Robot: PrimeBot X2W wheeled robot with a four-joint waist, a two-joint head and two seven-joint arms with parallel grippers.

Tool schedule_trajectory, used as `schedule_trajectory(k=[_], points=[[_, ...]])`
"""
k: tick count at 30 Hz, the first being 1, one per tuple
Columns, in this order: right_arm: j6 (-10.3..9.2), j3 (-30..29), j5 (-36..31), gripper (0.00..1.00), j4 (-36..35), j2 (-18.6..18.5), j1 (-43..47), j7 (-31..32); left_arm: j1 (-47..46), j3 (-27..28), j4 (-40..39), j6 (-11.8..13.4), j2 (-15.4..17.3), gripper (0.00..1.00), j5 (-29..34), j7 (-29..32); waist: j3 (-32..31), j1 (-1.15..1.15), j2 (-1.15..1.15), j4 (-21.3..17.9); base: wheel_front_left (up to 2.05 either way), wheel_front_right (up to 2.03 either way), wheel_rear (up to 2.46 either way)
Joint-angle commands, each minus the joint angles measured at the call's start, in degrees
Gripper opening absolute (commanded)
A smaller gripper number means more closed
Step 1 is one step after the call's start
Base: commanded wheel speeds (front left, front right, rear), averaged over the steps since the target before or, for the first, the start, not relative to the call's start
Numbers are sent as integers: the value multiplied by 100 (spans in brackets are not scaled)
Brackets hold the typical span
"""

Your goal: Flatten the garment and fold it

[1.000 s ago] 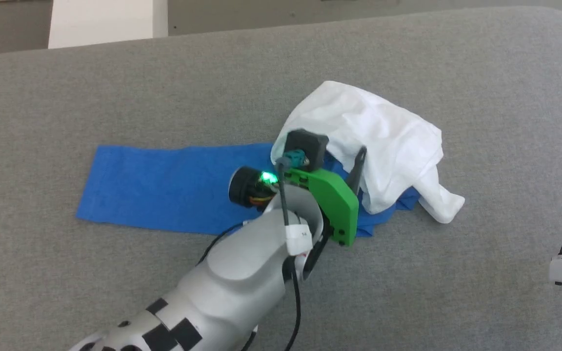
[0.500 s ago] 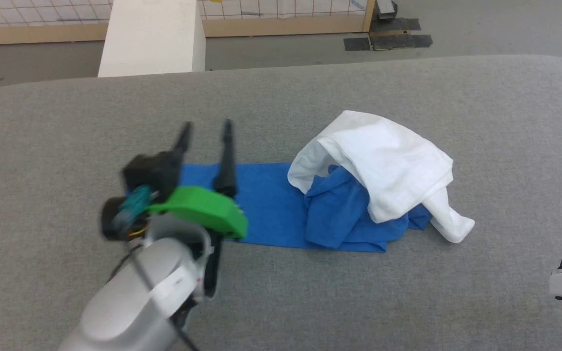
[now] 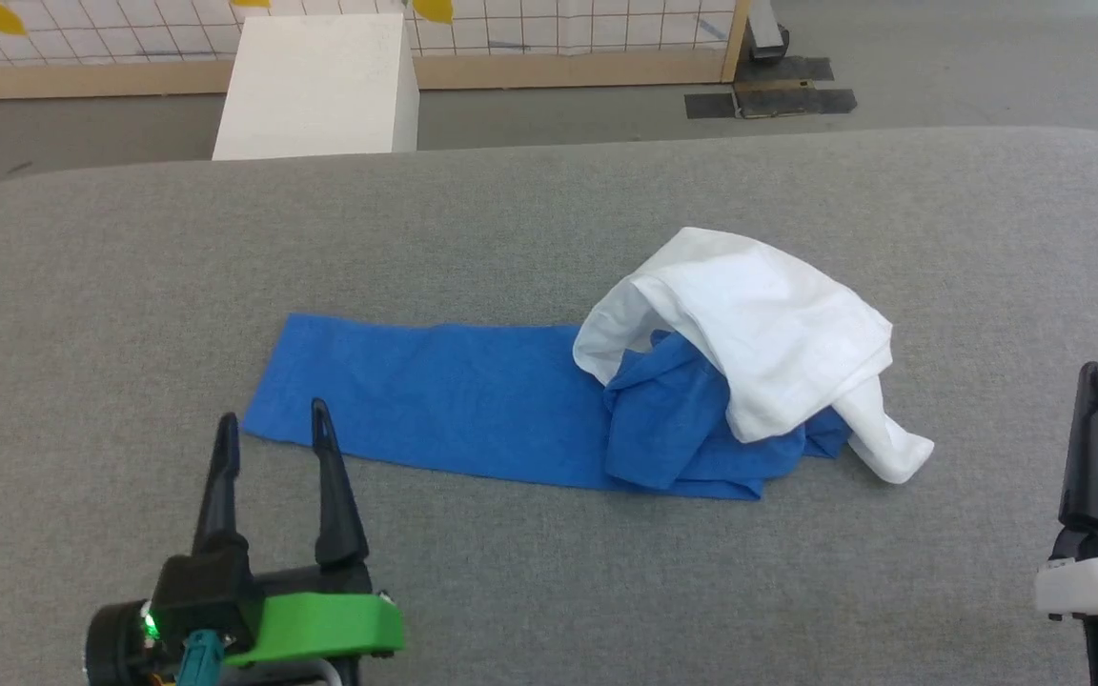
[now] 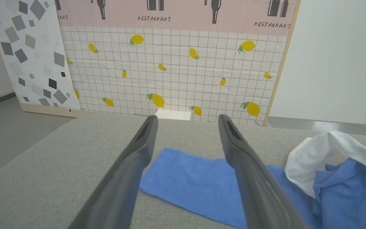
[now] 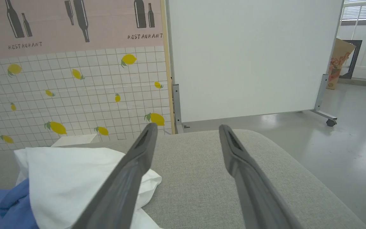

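Garment [image 3: 625, 419] flattening is judged to be the step in hand, and it is only half done. Nearest, the left gripper [image 3: 273, 417] is seen low at the near left. Its two fingers are spread apart with nothing held, and the tips are near the cuff end of the blue sleeve [image 3: 435, 400]. The right gripper [image 5: 186, 127] is found at the near right, with fingers also spread and empty, well apart from the cloth. A bit farther in, the garment is laid near the middle of the grey table [image 3: 130, 248]. One blue sleeve is stretched out flat to the left, while the white body [image 3: 768, 324] is heaped over a crumpled blue part on the right (the other sleeve is likely tucked in there, but that cannot be told). Next, the white heap probably needs to be picked up by an edge and pulled open, most likely toward the right, where much bare table is free. Plenty of room is also seen behind the garment, up to the rounded far edge. Past that edge a white box [image 3: 320, 86] is stood on the floor, and a lemon wall [image 4: 183, 70] is seen beyond.
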Motion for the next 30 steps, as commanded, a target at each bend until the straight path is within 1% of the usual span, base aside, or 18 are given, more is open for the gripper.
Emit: schedule_trajectory(k=[1,4,7,11,15,19,23,30], points=[[-9,29,43,100,-2,3,54,17,89,101,16,-139,-174,100,57,-22,-21,0,0,26,0,0,0],[-9,103,28,100,-53,3,7,129,155,267,112,-480,-462,100,199,-22,-33,0,0,82,0,0,0],[-9,197,-37,100,-194,3,-143,319,128,418,205,-761,-671,100,320,-22,1,0,0,131,0,0,0],[-9,383,39,100,-370,-63,-552,834,45,629,274,-1081,-896,100,476,-22,130,0,0,196,0,0,0],[-9,628,404,100,-351,-454,-1069,1590,-25,775,332,-1347,-1088,100,639,-22,319,0,0,290,0,0,0],[-9,809,856,100,-90,-900,-1556,2488,-94,842,421,-1562,-1269,100,771,-22,565,0,0,411,0,0,0],[-9,978,1101,100,316,-1340,-1941,3196,-195,839,557,-1751,-1404,100,889,-22,817,0,0,578,0,0,0],[-9,1428,1365,100,1223,-1833,-2302,4266,-386,824,703,-1950,-1557,100,1013,-22,1188,0,0,854,0,0,0]])
